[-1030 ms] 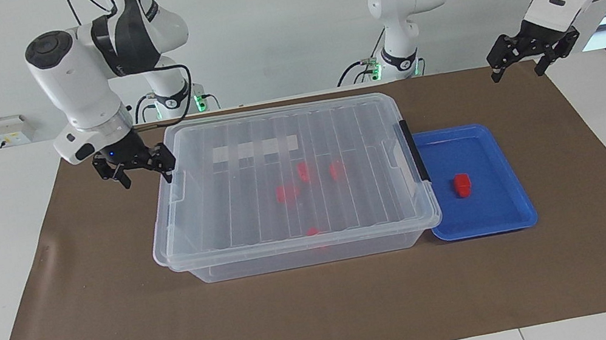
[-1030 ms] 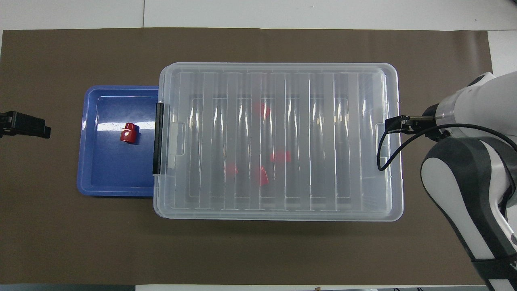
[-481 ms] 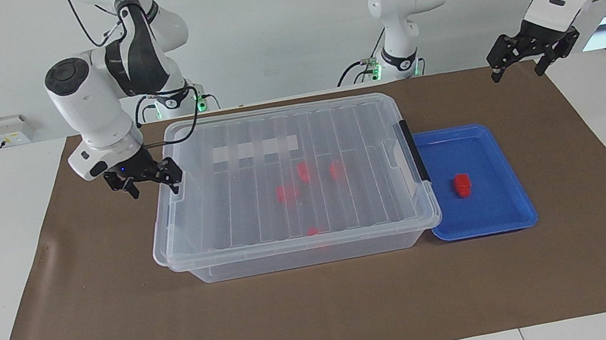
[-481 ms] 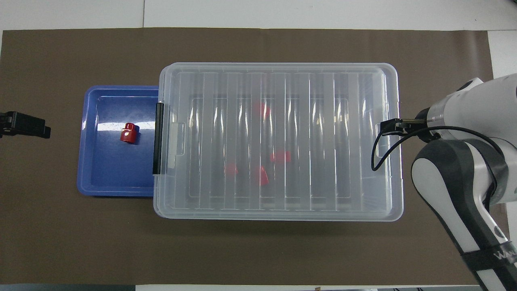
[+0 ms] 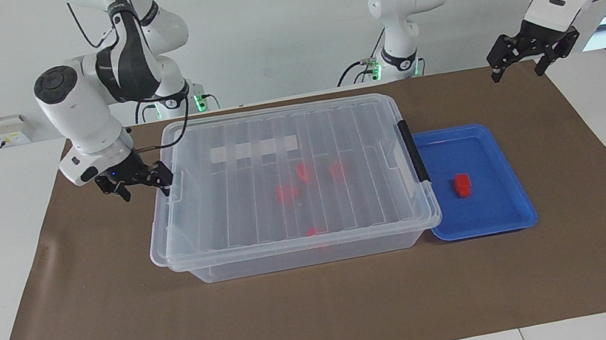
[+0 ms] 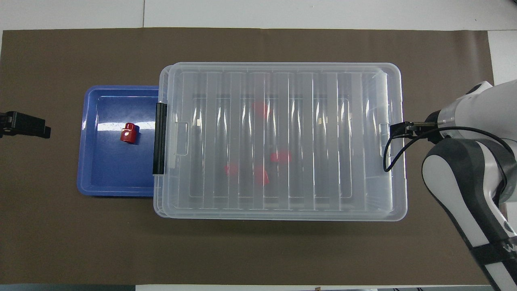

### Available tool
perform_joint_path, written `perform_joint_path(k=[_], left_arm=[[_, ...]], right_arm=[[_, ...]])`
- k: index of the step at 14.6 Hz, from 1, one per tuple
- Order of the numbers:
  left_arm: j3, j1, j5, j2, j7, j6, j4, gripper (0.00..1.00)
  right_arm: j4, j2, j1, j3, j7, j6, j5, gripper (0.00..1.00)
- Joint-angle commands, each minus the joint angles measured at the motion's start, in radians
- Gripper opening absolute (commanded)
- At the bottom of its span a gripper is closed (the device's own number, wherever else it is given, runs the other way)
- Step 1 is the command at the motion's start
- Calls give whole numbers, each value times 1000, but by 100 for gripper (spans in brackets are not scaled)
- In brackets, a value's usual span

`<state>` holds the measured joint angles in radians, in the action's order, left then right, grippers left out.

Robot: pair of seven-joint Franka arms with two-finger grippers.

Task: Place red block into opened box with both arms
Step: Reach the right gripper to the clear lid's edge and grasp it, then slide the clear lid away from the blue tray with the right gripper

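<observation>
Lid [image 5: 285, 173] of the clear storage bin [image 6: 278, 141] now shifted toward the right arm's end, overhanging the bin wall there, unlike a second ago when squarely seated. Right gripper [image 5: 136, 182] at that lid edge, fingers spread, one tip against the rim, clamping nothing. Black latch [image 5: 414, 151] at the tray end, apparently not locking. Likely meaning: opening under way, bin not yet accessible. Red block [image 5: 462, 184] lying in the blue tray [image 5: 509, 222] beside the bin's latch end; other red blocks [image 5: 304, 179] already inside the bin. Left gripper [image 5: 533, 53] waiting, spread and empty, above the brown mat [image 5: 121, 336] edge near the tray.
</observation>
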<state>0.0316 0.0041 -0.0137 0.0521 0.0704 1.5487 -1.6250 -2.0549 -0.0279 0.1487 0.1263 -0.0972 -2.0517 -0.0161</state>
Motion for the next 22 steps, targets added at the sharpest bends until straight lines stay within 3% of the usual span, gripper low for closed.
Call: perform_joint_path(k=[1, 18, 22], left_arm=[[-7, -6, -11, 3, 5, -15, -1, 100], [-6, -10, -11, 5, 0, -13, -3, 100], [1, -16, -9, 47, 11, 100, -122, 100]], right_arm=[[-36, -20, -30, -7, 59, -36, -1, 100], [-31, -12, -210, -7, 379, -56, -1, 100], [-21, -7, -276, -7, 485, -54, -1, 100]])
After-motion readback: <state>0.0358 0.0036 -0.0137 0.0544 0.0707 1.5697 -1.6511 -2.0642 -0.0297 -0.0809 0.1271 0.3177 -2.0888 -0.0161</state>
